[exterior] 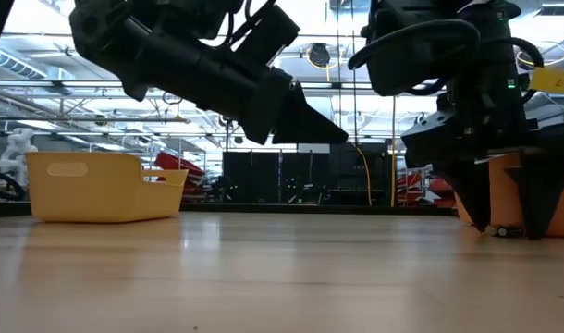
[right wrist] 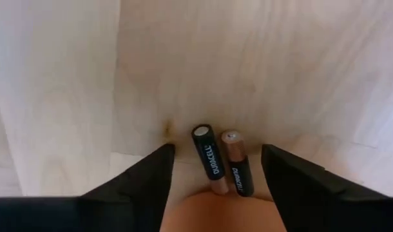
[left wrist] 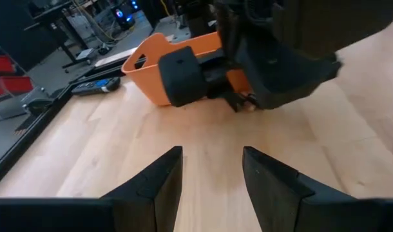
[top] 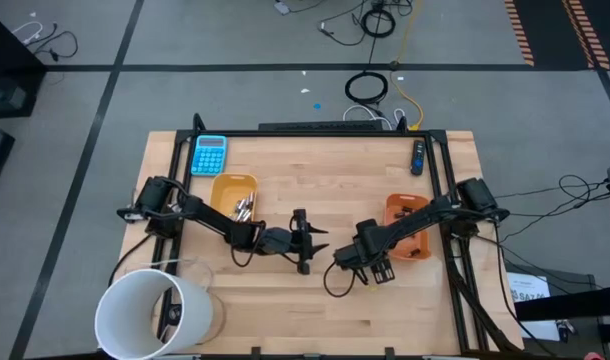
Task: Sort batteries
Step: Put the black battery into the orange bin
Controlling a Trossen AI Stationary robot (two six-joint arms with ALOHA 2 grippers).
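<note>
Right fingers: apart, with two Duracell batteries [right wrist: 222,167] lying side by side on the wood in the gap between them; neither finger touched a battery in the right wrist view.
Right gripper [right wrist: 212,183]: pointed down at the table, low over the boards just beside the right tray, toward the table's middle.
Left fingers: apart, with bare wood showing between them in the left wrist view.
Left gripper [top: 307,241]: raised off the table near its middle, aimed toward the right arm; the low view showed it hanging clear of the surface.
Batteries at the right gripper: two dark cells with copper-coloured ends, parallel and touching or nearly so; one lay with its black end away from the camera, the other with its copper end that way.
Battery in the low view: one small cell [exterior: 507,230] lay on the table at the foot of the right gripper.
Left tray [top: 234,195]: yellow-orange, near the left arm, holding a cluster of silvery-grey batteries [top: 246,207].
Right tray [top: 406,226]: orange, beside the right arm; its contents were mostly hidden by the arm.
Calculator [top: 209,155]: blue, at the far left part of the table, just beyond the left tray.
White bucket [top: 153,314]: stood at the near left corner of the table.
Table [top: 315,180]: light wooden boards in a black frame.
</note>
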